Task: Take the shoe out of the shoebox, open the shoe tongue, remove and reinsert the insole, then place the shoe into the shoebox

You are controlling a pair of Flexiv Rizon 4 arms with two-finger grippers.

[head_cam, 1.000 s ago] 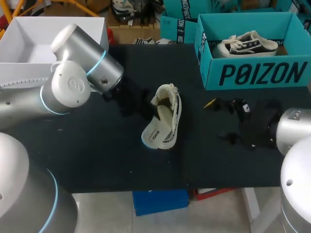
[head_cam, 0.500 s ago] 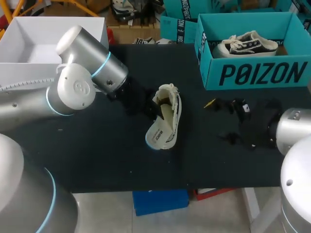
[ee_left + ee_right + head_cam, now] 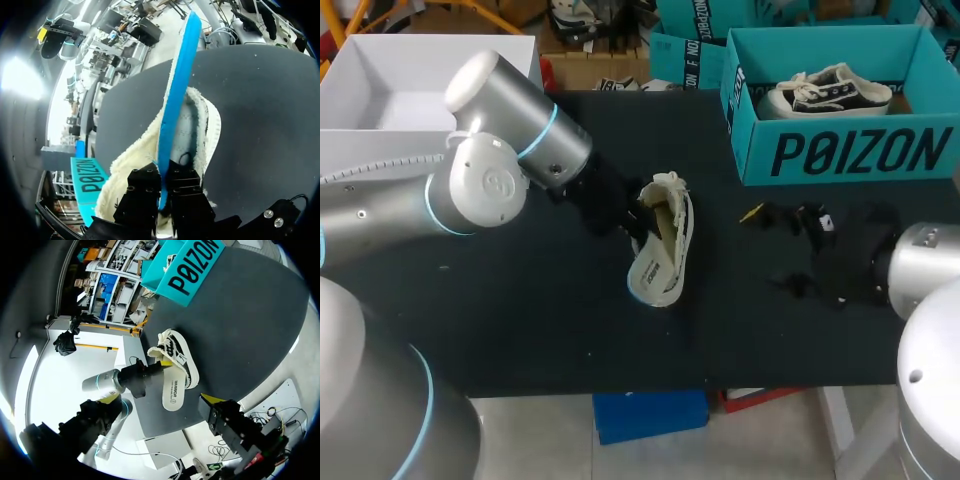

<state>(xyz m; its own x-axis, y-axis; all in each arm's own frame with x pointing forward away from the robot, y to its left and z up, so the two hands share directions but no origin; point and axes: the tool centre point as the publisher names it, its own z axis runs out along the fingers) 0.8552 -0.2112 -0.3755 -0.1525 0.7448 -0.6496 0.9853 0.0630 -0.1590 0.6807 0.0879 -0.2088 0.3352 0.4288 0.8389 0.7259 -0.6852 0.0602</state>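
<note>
Left gripper (image 3: 162, 176) clamped on insole (image 3: 177, 85) edge; shoe (image 3: 199, 131) just ahead. Right gripper (image 3: 767, 250) fingers apart, empty, well apart from shoe.

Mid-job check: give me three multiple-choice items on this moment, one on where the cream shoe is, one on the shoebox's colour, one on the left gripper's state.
1. Where is the cream shoe?
A on the table, outside the shoebox
B inside the shoebox
C hanging off the table's edge

2. What colour is the shoebox?
A red
B brown
C teal

3. What is the left gripper doing?
A open above the shoe
B shut on the insole
C shut on a lace

Key:
1 A: the shoe lies on the dark tabletop, apart from the box.
2 C: its walls are teal.
3 B: both fingers press the insole from two sides.
</note>
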